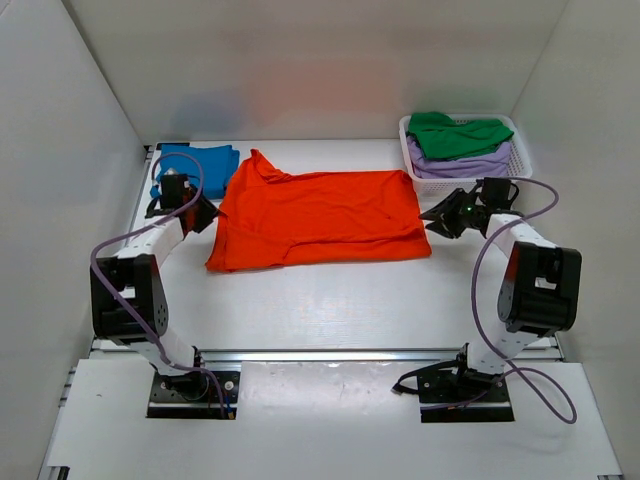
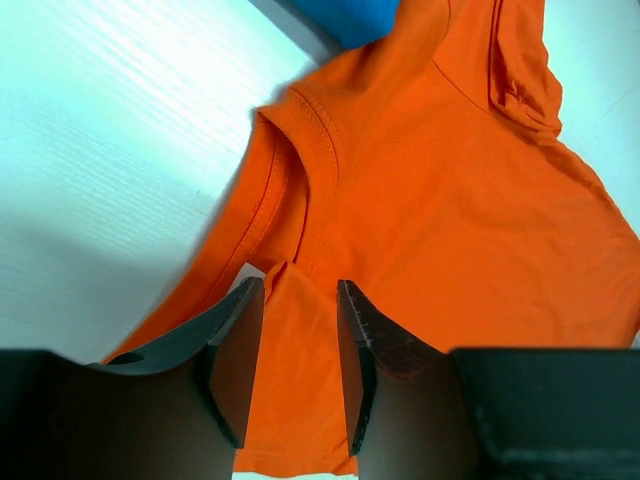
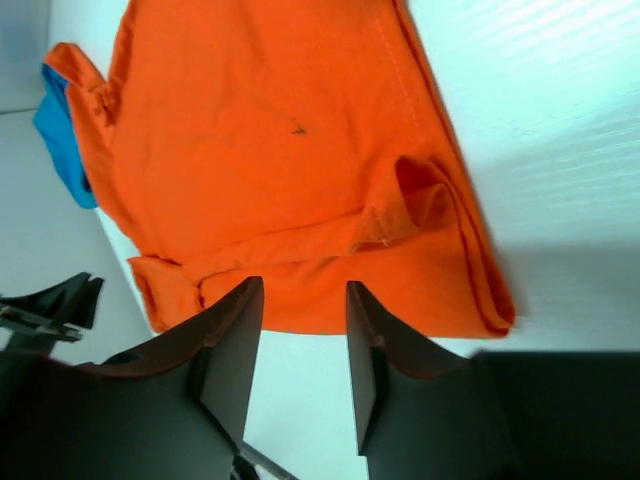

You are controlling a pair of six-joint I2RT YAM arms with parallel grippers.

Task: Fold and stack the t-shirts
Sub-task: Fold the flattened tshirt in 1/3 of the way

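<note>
The bright orange t-shirt [image 1: 320, 215] lies flat on the white table, folded over on itself, its collar end toward the back left. My left gripper [image 1: 205, 216] hangs at the shirt's left edge. Its jaws [image 2: 300, 288] stand open, with a strip of orange cloth [image 2: 450, 200] lying loose beneath the gap. At the shirt's right edge my right gripper [image 1: 437, 218] is open too. In the right wrist view its fingertips [image 3: 303, 288] hover over the edge of the orange cloth [image 3: 260, 130]. A folded blue t-shirt [image 1: 200, 160] lies at the back left.
A white lattice basket [image 1: 521, 150] stands at the back right, holding a green t-shirt [image 1: 455, 133] on top of a lavender one [image 1: 465, 165]. White walls close in the table on three sides. Purple cables loop from both arms.
</note>
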